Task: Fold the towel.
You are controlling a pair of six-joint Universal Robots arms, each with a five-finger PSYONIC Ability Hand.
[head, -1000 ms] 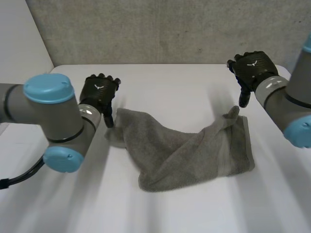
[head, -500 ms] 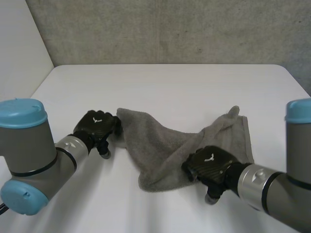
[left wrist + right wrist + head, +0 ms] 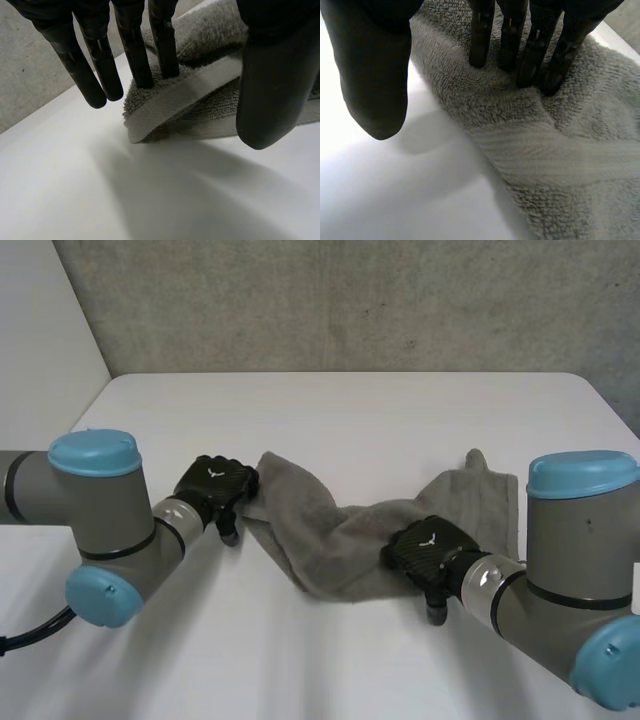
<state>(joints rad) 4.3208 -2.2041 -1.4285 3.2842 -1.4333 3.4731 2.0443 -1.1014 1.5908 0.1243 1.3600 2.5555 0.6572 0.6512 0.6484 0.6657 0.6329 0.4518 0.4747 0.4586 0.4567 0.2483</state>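
Towel (image 3: 335,530) lies rumpled on the white counter (image 3: 350,410), stretched between both hands. Left hand (image 3: 215,488) rests straight fingers (image 3: 162,45) on the towel's hemmed corner, thumb held apart, gripping nothing. Right hand (image 3: 428,548) presses straight fingers (image 3: 535,50) into the towel's near edge, thumb over bare counter.

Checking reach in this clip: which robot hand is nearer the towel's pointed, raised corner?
Right. The right robot hand presses on the towel near that corner; the left robot hand is at the opposite end.
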